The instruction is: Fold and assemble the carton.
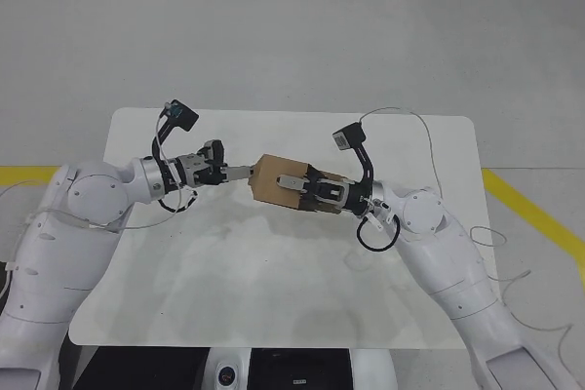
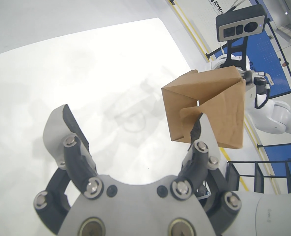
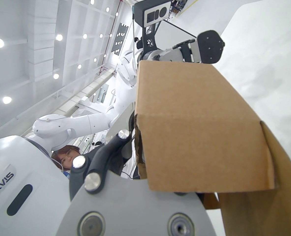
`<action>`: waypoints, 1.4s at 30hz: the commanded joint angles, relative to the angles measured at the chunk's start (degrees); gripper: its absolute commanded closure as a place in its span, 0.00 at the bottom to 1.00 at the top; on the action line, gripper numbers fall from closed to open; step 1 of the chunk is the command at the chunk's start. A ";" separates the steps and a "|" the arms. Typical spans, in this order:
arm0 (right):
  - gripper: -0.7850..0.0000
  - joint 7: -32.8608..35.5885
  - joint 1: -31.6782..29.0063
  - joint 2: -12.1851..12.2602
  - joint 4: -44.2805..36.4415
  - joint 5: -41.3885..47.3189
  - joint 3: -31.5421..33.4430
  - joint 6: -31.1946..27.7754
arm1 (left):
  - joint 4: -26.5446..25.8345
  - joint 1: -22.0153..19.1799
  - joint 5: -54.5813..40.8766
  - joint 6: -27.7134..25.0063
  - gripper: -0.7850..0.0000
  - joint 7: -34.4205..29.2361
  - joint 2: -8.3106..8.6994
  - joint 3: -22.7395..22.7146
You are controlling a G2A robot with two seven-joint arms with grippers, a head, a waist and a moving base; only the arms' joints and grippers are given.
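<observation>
**Item 1: carton point(image 1: 273, 181).** Brown corrugated board, already opened into a box shape. You will find it raised over the middle of the table, towards the far side, lying tilted between the two grippers. The end that faces the left arm has its flaps folded in, with a small gap where they meet. At the other end, loose flaps stand out around the right gripper.

**Item 2: right gripper point(image 1: 298, 184).** Clamped on the carton at its open end. One pale finger lies along the upper face. You cannot see the other finger, as the board hides it.

**Item 3: left gripper point(image 2: 133, 116).** Spread wide, with nothing between the fingers. One fingertip point(image 2: 201, 124) is touching the folded end flaps of the carton. The other fingertip stands well clear of it, over bare table.

**Item 4: table point(image 1: 273, 292).** White top with rounded corners. It lies under both arms.

**Item 5: wrist cameras.** One small dark unit sits on a bracket on each arm. Look for the left arm's camera point(image 1: 180, 112) and the right arm's camera point(image 1: 349, 137).

**Item 6: cables point(image 1: 424, 132).** Thin and pale, looped off the right arm over the table's far corner.

**Item 7: yellow floor tape point(image 1: 10, 175).** It runs along the grey floor on either side of the table.
</observation>
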 commanded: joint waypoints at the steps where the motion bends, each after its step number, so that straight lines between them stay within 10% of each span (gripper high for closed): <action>1: 1.00 0.05 0.06 -0.07 0.08 0.56 -0.11 -0.30 | 0.27 -0.12 -0.59 -0.12 0.00 -0.31 -0.03 0.19; 42: 1.00 5.60 0.37 -0.62 1.67 7.36 -0.46 -2.49 | 9.75 -4.20 -17.07 -7.76 0.00 -6.83 -1.33 5.29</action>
